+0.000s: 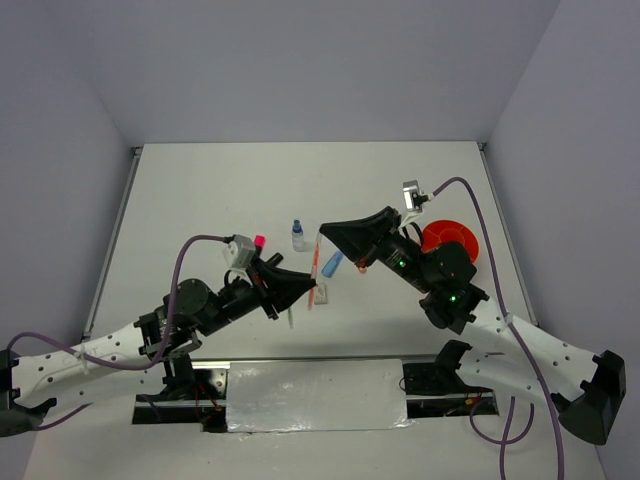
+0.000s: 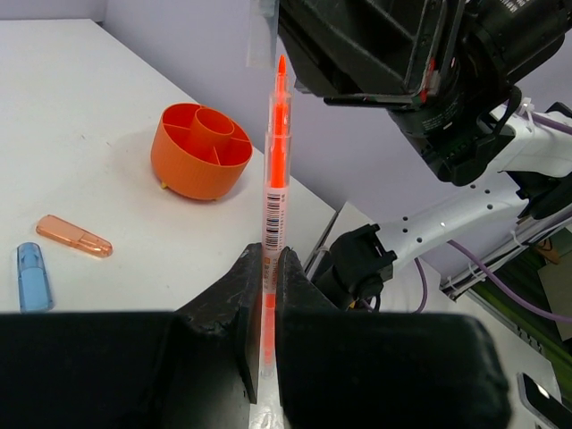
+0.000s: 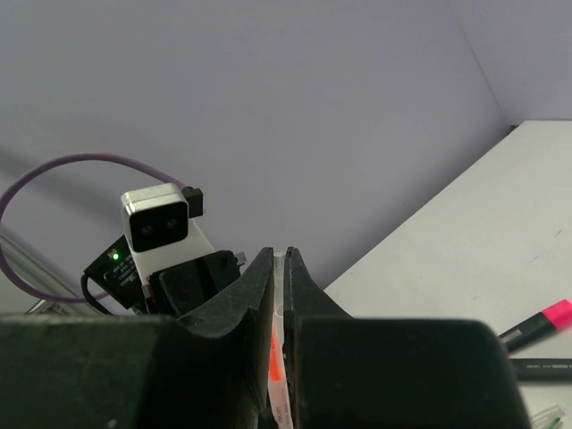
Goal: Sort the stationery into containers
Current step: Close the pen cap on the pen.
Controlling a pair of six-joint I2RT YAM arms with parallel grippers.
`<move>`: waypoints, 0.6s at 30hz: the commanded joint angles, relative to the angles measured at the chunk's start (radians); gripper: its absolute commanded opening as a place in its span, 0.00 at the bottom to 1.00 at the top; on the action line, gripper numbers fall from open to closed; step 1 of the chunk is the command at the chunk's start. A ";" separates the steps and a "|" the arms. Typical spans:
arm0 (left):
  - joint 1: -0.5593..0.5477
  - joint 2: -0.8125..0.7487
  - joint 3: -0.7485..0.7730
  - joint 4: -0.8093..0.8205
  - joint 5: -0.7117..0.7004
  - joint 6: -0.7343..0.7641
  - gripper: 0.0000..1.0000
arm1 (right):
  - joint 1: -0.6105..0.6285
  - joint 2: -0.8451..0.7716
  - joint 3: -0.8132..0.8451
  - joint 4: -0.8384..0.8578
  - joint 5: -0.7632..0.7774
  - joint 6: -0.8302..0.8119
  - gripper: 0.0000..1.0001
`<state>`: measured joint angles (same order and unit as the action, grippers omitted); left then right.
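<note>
Orange pen [image 2: 275, 179] w/ barcode lbl; orange bowl [image 2: 181, 176].

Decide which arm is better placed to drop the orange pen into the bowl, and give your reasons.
Right. The right gripper grips the pen's removed cap, and the left gripper grips the pen lower down. The bowl sits on the right arm's side, close to that arm.

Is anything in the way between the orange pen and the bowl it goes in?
No loose object does. The right gripper pinches the removed cap and the left gripper the pen; only the right arm itself hangs between it and the bowl.
</note>
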<state>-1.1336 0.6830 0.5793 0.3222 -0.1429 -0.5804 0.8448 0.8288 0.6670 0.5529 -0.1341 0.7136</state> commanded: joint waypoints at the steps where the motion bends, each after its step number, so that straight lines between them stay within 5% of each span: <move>1: 0.006 0.001 -0.007 0.072 0.028 -0.004 0.00 | 0.008 -0.019 0.062 0.004 0.030 -0.034 0.00; 18: 0.011 -0.007 0.002 0.072 0.040 0.004 0.02 | 0.010 -0.017 0.065 -0.022 0.013 -0.046 0.00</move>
<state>-1.1294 0.6907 0.5709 0.3267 -0.1093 -0.5804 0.8448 0.8204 0.7143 0.5163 -0.1127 0.6788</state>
